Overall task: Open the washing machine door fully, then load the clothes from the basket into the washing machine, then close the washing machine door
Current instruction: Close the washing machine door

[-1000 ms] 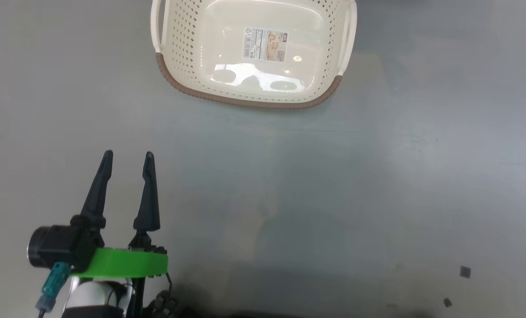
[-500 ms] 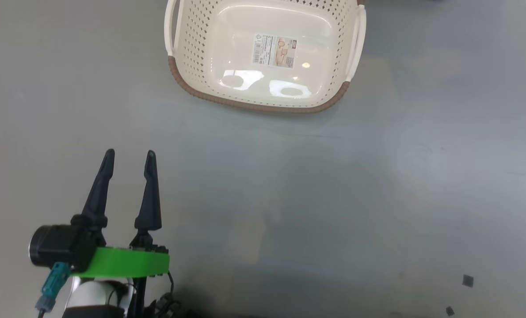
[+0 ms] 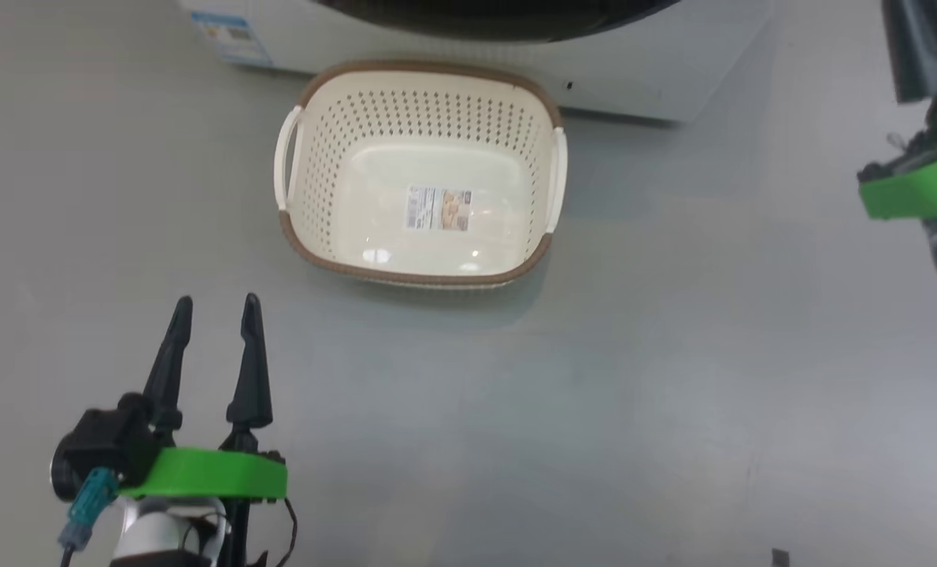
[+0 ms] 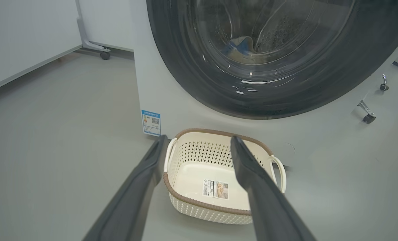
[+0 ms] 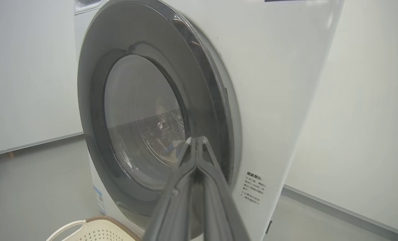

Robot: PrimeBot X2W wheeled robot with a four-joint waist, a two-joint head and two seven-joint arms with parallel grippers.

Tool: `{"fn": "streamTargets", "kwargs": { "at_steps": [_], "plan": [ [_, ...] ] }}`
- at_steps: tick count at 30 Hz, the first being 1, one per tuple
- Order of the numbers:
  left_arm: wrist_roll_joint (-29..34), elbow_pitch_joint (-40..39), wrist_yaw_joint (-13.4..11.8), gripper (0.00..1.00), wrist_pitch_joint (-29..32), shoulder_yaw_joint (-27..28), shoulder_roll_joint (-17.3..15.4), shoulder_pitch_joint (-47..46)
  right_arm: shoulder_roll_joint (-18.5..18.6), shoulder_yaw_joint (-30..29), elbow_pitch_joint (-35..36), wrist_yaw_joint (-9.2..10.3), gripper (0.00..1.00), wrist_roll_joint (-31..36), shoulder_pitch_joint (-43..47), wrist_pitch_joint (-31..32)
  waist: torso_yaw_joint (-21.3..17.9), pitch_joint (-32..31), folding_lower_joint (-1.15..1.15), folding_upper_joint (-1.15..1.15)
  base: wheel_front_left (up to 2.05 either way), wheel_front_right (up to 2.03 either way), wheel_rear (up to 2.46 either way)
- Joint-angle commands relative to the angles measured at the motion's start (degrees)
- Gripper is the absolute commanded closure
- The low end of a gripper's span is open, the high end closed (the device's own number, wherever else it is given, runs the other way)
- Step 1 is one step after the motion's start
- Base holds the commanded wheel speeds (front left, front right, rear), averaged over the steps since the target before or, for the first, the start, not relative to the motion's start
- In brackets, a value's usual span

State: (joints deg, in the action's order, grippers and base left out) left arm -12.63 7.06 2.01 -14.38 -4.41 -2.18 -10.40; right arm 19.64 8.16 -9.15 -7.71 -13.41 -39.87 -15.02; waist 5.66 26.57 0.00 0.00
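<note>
Head view: basket [image 3: 311,157] empty on the floor just before the washer [image 3: 642,79]; its sticker [image 3: 438,209] is printed but unreadable. Left gripper [image 3: 216,301] spread, holding nothing. Left wrist view: door [image 4: 185,77] looks shut, clothes [image 4: 240,47] lie behind it in the drum; blue sticker [image 4: 151,122] carries a QR code, text too small. Right wrist view: right gripper [image 5: 195,141] pressed together, empty, near the door's rim. Door judged heavy, rigid and slick: push the black ring, not the glass. Side label [image 5: 254,187] illegible.
</note>
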Motion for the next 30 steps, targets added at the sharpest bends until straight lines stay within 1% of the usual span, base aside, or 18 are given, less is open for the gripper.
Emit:
{"fn": "streamTargets", "kwargs": {
  "at_steps": [1, 2, 3, 5, 8, 10, 14, 18, 22, 30],
  "plan": [
    [-0.4, -0.7, 0.0, 0.0, -0.6, 2.4, -0.7, 1.9, -0.1, 0.1, 2.6, 0.22, 0.22, 0.4, 2.0, 0.0, -4.3, -6.8, 0.0, 0.0, 0.0, 0.0, 0.0],
    [-0.6, -0.3, 0.1, 0.0, -0.6, 2.6, -0.7, 2.4, -0.1, -0.1, 3.0, 0.22, 0.12, 0.6, 3.6, 0.0, -4.9, -8.1, 0.0, 0.0, 0.0, 0.0, 0.0],
    [-0.6, 0.1, 0.1, 0.0, -0.6, 2.9, -0.7, 3.0, -0.2, -0.2, 3.5, 0.22, 0.0, 0.9, 5.1, 0.0, -5.7, -9.4, 0.0, 0.0, 0.0, 0.0, 0.0],
    [-0.8, 0.6, -0.1, 0.0, -0.6, 3.6, -0.7, 4.2, -0.5, -0.4, 4.3, 0.22, 0.0, 1.4, 8.0, 0.0, -7.1, -11.9, 0.0, 0.0, 0.0, 0.0, 0.0],
    [-0.8, 1.6, 0.2, 0.0, -0.6, 4.0, -0.7, 6.0, -0.7, -1.0, 5.3, 0.22, 0.0, 2.0, 12.0, 0.0, -8.5, -15.2, 0.0, 0.0, 0.0, 0.0, 0.0],
    [-0.4, 1.8, 0.8, 0.0, -0.6, 4.0, -0.7, 7.0, -0.8, -1.6, 6.1, 0.22, 0.0, 2.1, 14.5, 0.0, -9.2, -16.6, 0.0, 0.0, 0.0, 0.0, 0.0],
    [-0.3, 2.3, 0.9, 0.0, -0.6, 4.6, -0.7, 8.5, -1.1, -3.1, 8.1, 0.22, 0.0, 2.2, 19.3, 0.0, -10.2, -18.8, 0.0, 0.0, 0.0, 0.0, 0.0],
    [-1.1, 3.0, 0.7, 0.0, -0.6, 4.9, -0.7, 9.3, -2.0, -5.3, 10.2, 0.22, 0.0, 2.7, 24.5, 0.0, -10.2, -19.7, 0.0, 0.0, 0.0, 0.0, 0.0],
    [-0.3, 3.0, 0.9, 0.0, -0.6, 5.2, -0.7, 10.1, -3.3, -7.2, 11.3, 0.22, 0.0, 3.3, 29.1, 0.0, -10.1, -20.1, 0.0, 0.0, 0.0, 0.0, 0.0],
    [-0.2, 2.0, 1.3, 0.0, -0.6, 5.1, -0.7, 11.1, -7.2, -12.1, 11.4, 0.22, 0.0, 4.5, 37.9, 0.0, -9.0, -21.2, 0.0, 0.0, 0.0, 0.0, 0.0]
  ]
}}
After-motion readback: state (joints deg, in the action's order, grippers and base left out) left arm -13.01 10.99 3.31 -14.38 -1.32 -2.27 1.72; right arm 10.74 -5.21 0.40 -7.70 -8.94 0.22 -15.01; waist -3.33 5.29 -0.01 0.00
